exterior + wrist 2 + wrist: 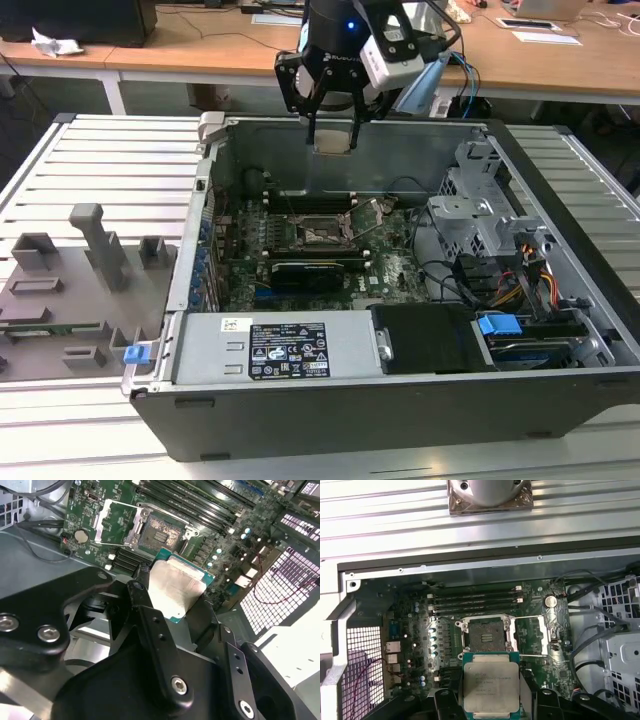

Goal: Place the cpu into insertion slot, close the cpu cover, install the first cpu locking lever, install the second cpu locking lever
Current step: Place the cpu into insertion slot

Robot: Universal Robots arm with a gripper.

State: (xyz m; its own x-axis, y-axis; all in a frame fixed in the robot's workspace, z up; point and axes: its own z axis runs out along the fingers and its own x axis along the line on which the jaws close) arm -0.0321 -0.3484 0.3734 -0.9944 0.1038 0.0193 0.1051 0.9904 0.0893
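Robotics lab, test-bench setup in an office-type room. Evidence: black robot gripper (333,147) clamped on a bare silvery square cpu (491,687) above an opened black tower PC case (350,425), which sits on a ribbed grey metal bench (110,160). Grey plastic fixture blocks (95,245) on the bench at the exterior view's left. Long light wooden desks (200,50) behind, with white papers (545,37) on top.

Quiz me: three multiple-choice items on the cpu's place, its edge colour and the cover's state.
1. Where is the cpu? A on the wooden desk; B in the gripper, above the motherboard; C on the grey rack.
2. Its board edge is: A green; B red; C yellow.
3. The cpu cover is: A shut over a chip; B missing; C swung open beside the bare insertion slot.
Answers: B, the gripper clamps it in both wrist views; A, green rims its silvery face; C, the frame lies aside of the empty slot.
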